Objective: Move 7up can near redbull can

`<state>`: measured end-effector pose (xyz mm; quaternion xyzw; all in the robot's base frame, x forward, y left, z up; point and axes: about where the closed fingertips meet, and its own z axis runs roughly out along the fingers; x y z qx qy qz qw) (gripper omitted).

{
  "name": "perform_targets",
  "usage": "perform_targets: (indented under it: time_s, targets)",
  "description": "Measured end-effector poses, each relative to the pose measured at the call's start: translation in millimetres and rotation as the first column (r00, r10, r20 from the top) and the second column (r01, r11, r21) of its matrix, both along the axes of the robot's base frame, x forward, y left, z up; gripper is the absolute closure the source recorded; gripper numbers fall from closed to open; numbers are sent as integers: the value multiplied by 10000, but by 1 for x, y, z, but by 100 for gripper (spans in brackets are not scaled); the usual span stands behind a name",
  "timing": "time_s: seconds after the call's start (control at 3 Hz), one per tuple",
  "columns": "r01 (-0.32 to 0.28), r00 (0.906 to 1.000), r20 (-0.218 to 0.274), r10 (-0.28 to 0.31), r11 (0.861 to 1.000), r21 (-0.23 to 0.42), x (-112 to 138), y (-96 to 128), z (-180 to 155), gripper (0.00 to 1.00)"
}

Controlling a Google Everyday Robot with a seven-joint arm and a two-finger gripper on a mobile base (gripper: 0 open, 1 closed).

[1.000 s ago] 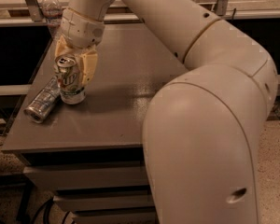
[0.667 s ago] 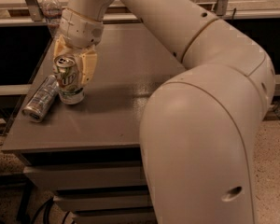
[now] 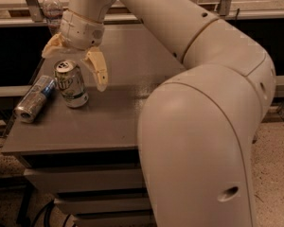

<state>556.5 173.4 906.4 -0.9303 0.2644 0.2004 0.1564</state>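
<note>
The 7up can [image 3: 71, 84] stands upright on the grey table [image 3: 109, 117] near its left edge, white with a green logo and a silver top. The redbull can [image 3: 33, 99], slim and silver-blue, lies on its side just left of it, almost touching. My gripper [image 3: 74, 69] hangs right over the 7up can, open. Its cream fingers are spread to either side of the can's top, and the right finger [image 3: 99, 69] reaches down beside the can without gripping it.
A clear plastic water bottle [image 3: 52, 7] stands at the table's far left corner behind the gripper. My large white arm [image 3: 203, 126] fills the right foreground and hides the table's right part. Drawers [image 3: 85, 183] sit under the tabletop.
The fingers, which sat close around the 7up can, have spread apart and let it go. The can stays upright next to the redbull can.
</note>
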Motion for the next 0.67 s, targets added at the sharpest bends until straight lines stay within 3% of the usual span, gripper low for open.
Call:
perform_targets:
  time_s: [0.67]
  targets:
    - [-109, 9999, -60, 110, 9999, 87, 2, 2, 0, 0]
